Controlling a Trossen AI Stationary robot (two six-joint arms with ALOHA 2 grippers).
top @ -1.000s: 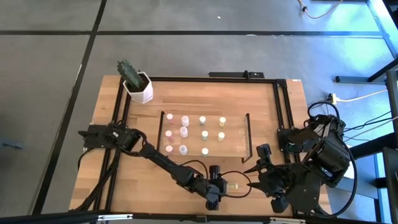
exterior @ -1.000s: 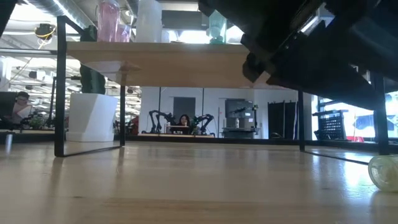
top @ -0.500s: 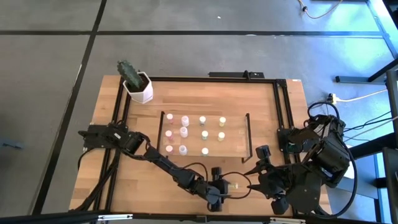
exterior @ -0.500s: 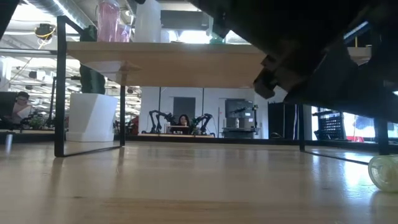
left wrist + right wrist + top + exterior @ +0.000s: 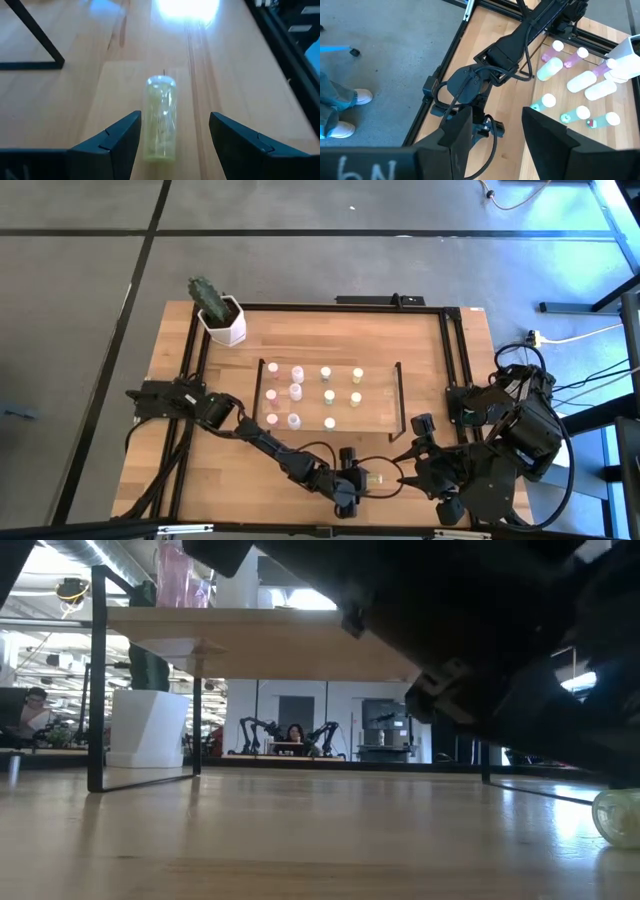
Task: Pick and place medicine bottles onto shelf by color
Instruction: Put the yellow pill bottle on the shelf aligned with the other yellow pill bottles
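Note:
A yellow medicine bottle (image 5: 161,117) lies on its side on the wooden table, near the front edge (image 5: 372,478); it also shows at the right edge of the low view (image 5: 618,817). My left gripper (image 5: 174,122) is open and low over the table (image 5: 350,482), one finger on either side of the bottle's near end, touching nothing. My right gripper (image 5: 497,120) is open and empty, raised at the table's front right (image 5: 412,442). The shelf (image 5: 380,412) stands mid-table and carries pink, pale green and yellow bottles (image 5: 296,391) upright on its board.
A white hexagonal pot with a cactus (image 5: 222,315) stands at the far left. Black frame rails (image 5: 450,360) run along the table's sides. In the low view the shelf board (image 5: 250,640) spans the far side. A person's shoe and leg (image 5: 340,115) show on the floor beside the table.
My left gripper has gone down toward the table and a little toward the right edge, closer over the lying yellow bottle. The bottle has stayed where it was.

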